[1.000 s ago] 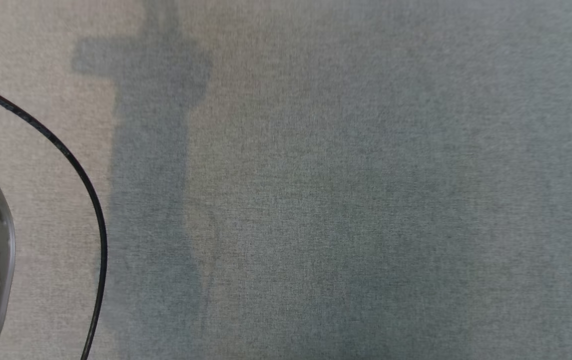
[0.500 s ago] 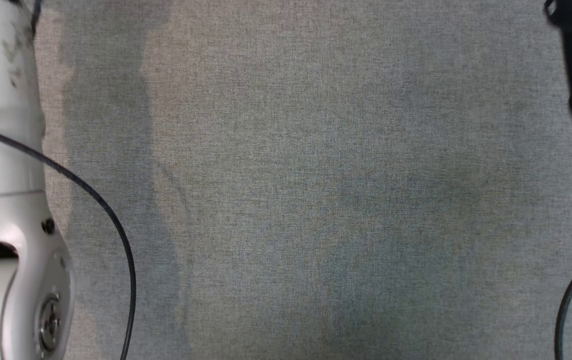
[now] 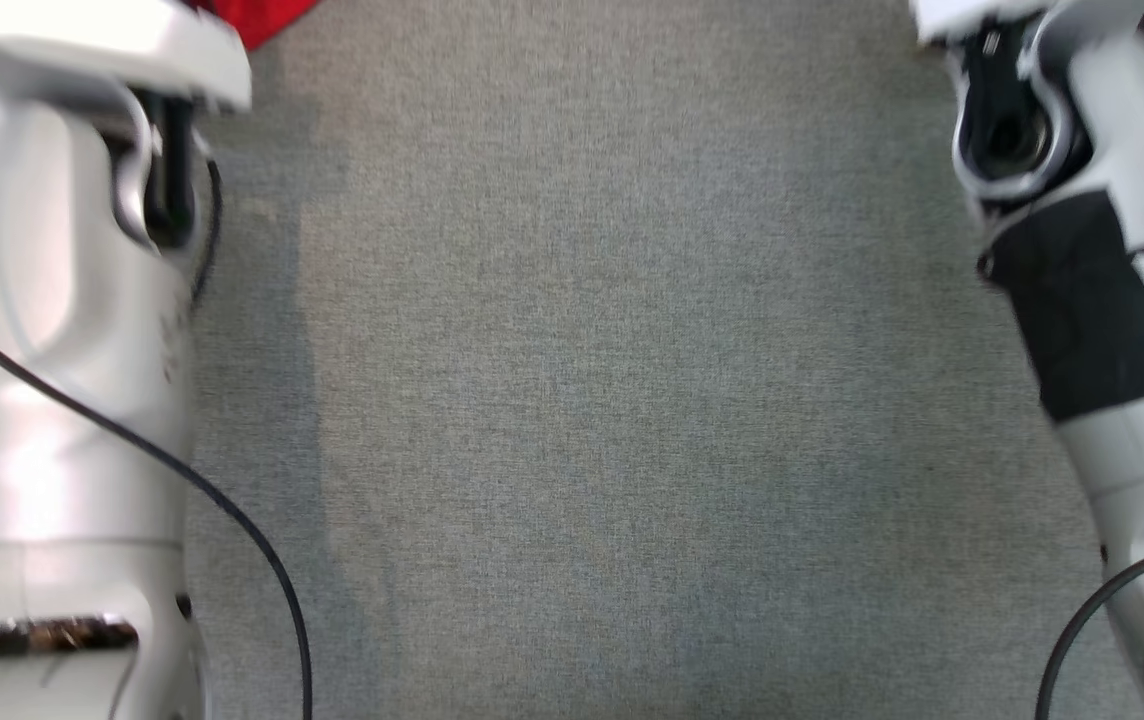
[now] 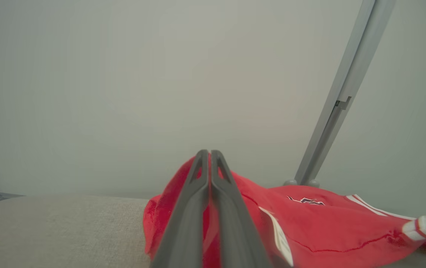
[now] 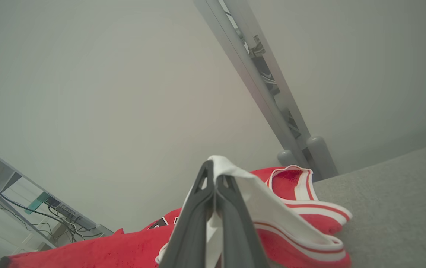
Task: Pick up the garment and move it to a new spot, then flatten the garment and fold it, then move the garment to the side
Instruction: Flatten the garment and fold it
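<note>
Risk first: both grips look thin. The right gripper (image 5: 213,169) has its two fingers pressed together on only the white trim of the red garment (image 5: 97,249), with the fold draped over the tips. A pull toward the near side could slide that edge out.

The left gripper (image 4: 210,153) is also closed, with red cloth bunched at the tips. It looks pinched, but how much fabric is inside is hidden.

If one side slips, the garment hangs from a single corner and lands crumpled, which makes flattening harder. Uneven pull between the arms could twist it.

The bulk lies on the grey upholstered surface (image 3: 612,400) at the far edge, close to a metal post (image 4: 343,100), so dragging or snagging there is possible.

Pose: the left forearm (image 3: 62,330) runs up the left side and the right forearm (image 3: 1122,300) up the right. Both reach far and are well apart, with bare surface between them. The wrists sit low, fingers pointing away toward the wall. In the head view a red corner of the garment shows at the far left, just beside the left wrist.
</note>
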Controlling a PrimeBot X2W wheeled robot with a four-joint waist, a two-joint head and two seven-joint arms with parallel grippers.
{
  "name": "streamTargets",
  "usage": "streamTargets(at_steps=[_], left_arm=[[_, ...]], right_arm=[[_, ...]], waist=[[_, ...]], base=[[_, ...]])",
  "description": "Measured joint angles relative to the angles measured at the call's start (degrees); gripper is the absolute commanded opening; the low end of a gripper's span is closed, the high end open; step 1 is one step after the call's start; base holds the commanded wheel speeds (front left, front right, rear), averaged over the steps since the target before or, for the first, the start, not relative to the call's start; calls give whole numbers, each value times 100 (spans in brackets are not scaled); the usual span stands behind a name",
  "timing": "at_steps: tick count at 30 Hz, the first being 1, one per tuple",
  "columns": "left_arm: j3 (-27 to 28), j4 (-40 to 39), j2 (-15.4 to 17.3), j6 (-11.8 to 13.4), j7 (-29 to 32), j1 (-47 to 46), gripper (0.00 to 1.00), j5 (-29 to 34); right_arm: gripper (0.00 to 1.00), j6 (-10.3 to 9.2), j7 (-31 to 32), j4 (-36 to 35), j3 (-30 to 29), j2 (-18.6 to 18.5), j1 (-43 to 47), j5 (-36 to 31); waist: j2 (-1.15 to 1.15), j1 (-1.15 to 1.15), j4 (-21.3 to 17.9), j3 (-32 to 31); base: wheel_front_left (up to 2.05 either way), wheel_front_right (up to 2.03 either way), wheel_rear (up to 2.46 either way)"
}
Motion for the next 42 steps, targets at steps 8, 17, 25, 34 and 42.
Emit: streamTargets(at_steps=[8,17,25,34,42], left_arm=[[-226,203,-18,-10,0,954,0,32],[-531,376,-20,33,0,1773,0,-147],[-737,597,-23,178,1,2401,0,-398],[-647,606,-25,338,0,2978,0,-758],[-504,408,-26,355,0,3468,0,-777]], right_arm=[[0,0,0,241,664,-263,932,710],[0,0,0,230,1111,-517,1731,1524],[0,0,87,222,1471,-695,2306,2061],[0,0,347,103,1615,-888,2972,2750],[0,0,727,-229,1718,-1017,3467,3195]], waist=[[0,0,-5,-558],[0,0,18,-1217],[0,0,65,-1754],[0,0,147,-2319],[0,0,197,-2706]], base=[[0,0,0],[0,0,0],[0,0,0],[0,0,0],[0,0,0]])
